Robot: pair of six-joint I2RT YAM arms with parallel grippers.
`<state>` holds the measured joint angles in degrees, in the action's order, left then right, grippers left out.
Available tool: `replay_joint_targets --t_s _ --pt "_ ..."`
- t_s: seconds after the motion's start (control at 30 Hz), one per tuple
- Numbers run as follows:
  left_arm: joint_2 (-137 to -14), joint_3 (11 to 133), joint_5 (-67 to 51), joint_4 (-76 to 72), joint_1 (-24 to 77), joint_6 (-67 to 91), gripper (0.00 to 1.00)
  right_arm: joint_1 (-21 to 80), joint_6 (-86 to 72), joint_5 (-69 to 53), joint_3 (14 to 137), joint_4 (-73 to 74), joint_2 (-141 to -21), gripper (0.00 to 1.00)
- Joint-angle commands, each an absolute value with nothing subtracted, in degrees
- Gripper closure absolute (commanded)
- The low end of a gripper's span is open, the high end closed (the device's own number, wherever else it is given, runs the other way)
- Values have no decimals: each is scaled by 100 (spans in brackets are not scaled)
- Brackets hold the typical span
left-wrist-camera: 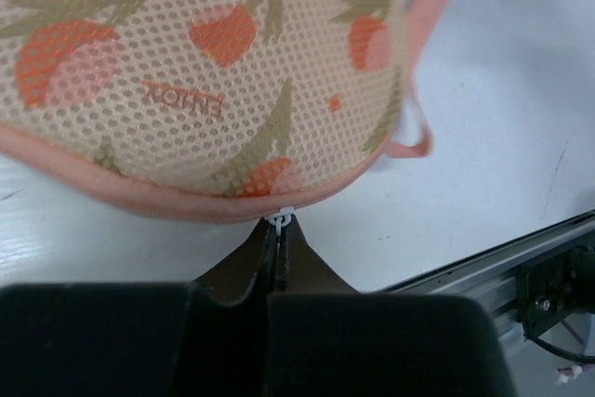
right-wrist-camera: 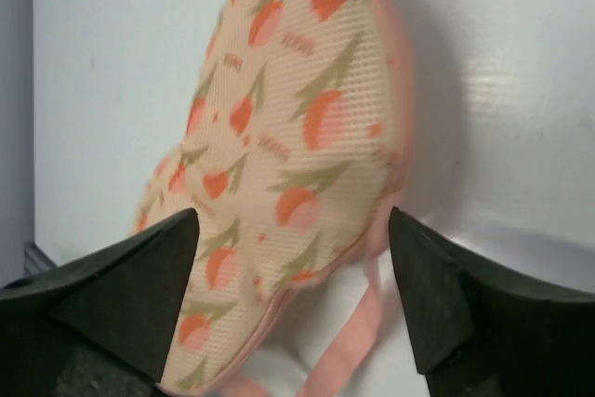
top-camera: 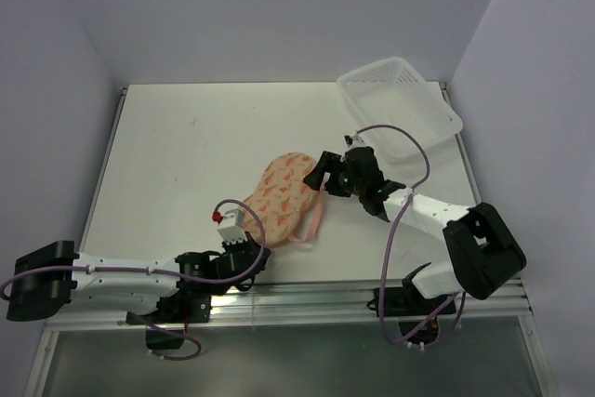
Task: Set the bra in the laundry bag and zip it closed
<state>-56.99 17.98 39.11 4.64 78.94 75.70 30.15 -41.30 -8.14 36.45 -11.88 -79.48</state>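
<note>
Laundry bag (top-camera: 282, 194) between left tool (left-wrist-camera: 277, 234) at its zipper pull (left-wrist-camera: 280, 218) and right tool (right-wrist-camera: 293, 230).

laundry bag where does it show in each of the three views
Top external: laundry bag in the middle of the table, nearer the front edge.
Left wrist: fills the upper half, above the left gripper shut on its zip pull.
Right wrist: centre, between the right gripper's open fingers.
Shared landmark: its pink loop.
</note>
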Motion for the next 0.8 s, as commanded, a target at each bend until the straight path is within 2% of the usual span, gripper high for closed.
replay_joint_targets --t_s 0.0,0.1,0.23,0.33,0.43,0.57,0.73,0.77 --pt "-6072 2240 3780 -394 7945 6998 100 3268 -3849 -1116 3526 -1115 -7517 8" --pt "-6775 2873 3823 -816 7945 6620 100 3515 -4524 -985 2657 -1641 -6649 7" --pt "-7347 3260 3622 -1291 7805 6302 100 4540 -5360 -134 1672 -1749 -5460 7" --pt "-7558 3313 3499 -1511 7743 6275 100 4903 -6063 482 1074 -1810 -4651 9" --pt "-7646 3261 3375 -1608 7743 6311 100 4975 -6346 738 774 -1933 -4272 11" --pt "-7734 3191 3191 -1714 7761 6328 100 4975 -6284 765 1081 -2047 -4578 17" --pt "-7682 3173 3182 -1749 7796 6284 100 4975 -6591 379 1178 -2934 -5527 33" --pt "-7682 3164 3173 -1758 7796 6258 100 4975 -6722 361 1134 -3083 -5702 46"
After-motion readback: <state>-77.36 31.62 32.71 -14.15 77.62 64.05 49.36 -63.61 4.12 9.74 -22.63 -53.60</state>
